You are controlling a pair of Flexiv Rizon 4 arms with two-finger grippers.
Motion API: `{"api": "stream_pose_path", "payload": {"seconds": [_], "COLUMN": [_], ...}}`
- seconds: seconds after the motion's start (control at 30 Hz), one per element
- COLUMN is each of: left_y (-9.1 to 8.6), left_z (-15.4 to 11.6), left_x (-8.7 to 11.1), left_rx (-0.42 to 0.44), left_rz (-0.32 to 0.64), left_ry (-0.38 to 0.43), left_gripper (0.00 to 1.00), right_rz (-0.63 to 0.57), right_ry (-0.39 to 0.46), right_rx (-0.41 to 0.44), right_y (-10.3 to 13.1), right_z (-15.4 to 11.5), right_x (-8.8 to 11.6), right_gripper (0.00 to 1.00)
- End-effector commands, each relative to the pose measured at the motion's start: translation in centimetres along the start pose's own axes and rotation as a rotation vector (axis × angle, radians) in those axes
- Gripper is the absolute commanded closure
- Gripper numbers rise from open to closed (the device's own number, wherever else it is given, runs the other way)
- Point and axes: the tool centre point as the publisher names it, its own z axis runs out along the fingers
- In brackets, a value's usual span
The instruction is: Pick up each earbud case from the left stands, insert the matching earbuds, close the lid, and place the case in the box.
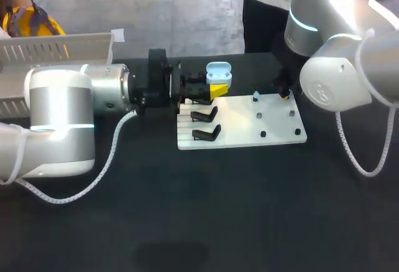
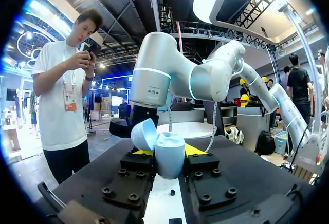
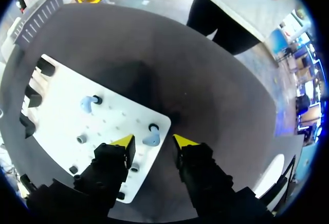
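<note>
Left jaws clamp glossy rounded pale-blue earbud case (image 2: pixel 168 154), lid (image 2: pixel 143 134) open.

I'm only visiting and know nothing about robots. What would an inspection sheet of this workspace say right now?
Surface: black table carrying a white board.
Job's things: light-blue earbud case, lid open, in the left gripper; two blue earbuds on the board, one further in, one at its corner; black stands on the board's left side, bare; white slatted box behind the left arm.
Clutter: nothing seen.
Grippers: left gripper shut on the case; right gripper open, over the corner earbud.
Cables: white coiled cable looping from the left arm, another from the right arm.
Surroundings: people in a large hall.
</note>
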Motion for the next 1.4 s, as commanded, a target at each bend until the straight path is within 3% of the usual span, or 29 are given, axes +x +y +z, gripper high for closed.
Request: {"api": "stream_pose_path", "payload": {"seconds": [0.03, 0.67, 0.97, 1.4], "left_y": [-0.1, -0.1, -0.1, -0.1], "left_z": [0.0, 0.0, 0.0, 0.0], "left_x": [0.1, 0.1, 0.1, 0.1], "left_rx": [-0.006, -0.006, -0.006, -0.006], "left_rz": [0.004, 0.004, 0.004, 0.004], "left_ry": [-0.004, -0.004, -0.004, -0.004], "left_gripper": [1.00, 1.00, 1.00, 1.00], "right_rz": [0.002, 0.003, 0.006, 0.011], "right_ry": [-0.002, -0.002, 0.002, 0.013], "right_rx": [0.002, -0.003, -0.005, -0.004], "right_y": [0.1, 0.3, 0.4, 0.3], "right_z": [0.1, 0.2, 0.3, -1.0], "right_x": [0.0, -0.5, -0.6, -0.5], "right_gripper": [0.57, 0.73, 1.00, 1.00]}}
